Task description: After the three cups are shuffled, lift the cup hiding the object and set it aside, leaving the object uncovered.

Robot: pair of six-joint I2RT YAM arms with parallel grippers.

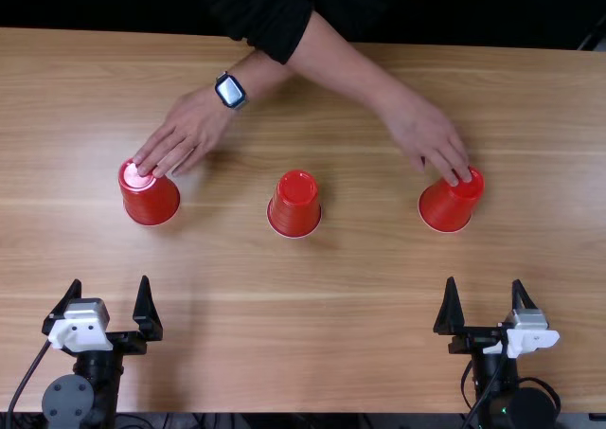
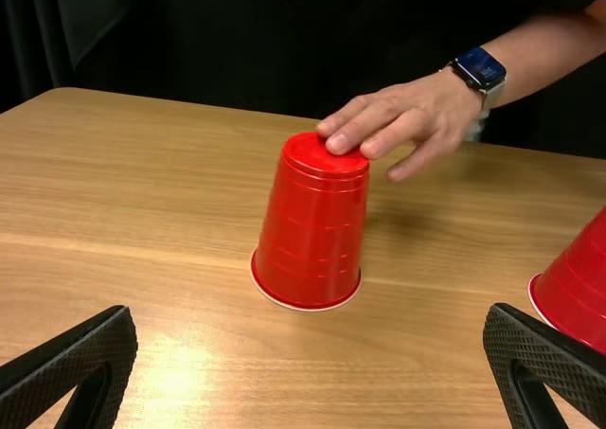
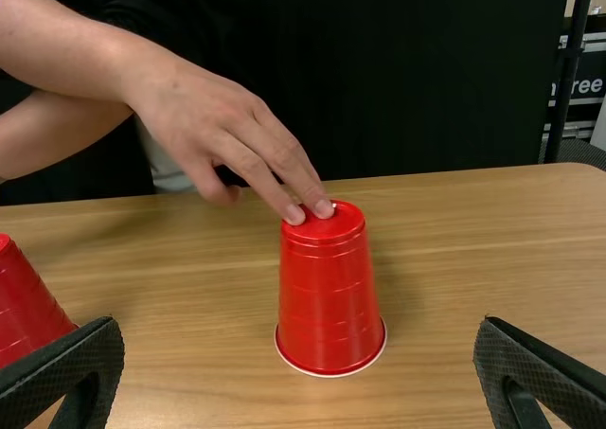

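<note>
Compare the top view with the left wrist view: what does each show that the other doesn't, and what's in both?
The top view adds the right cup, a person's hand touching it, the crossed forearms and the right gripper. The left wrist view adds a side-on look at the left cup, rim flat on the table. Both share that cup, the watch-wearing hand on it, the middle cup and the open left gripper.
</note>
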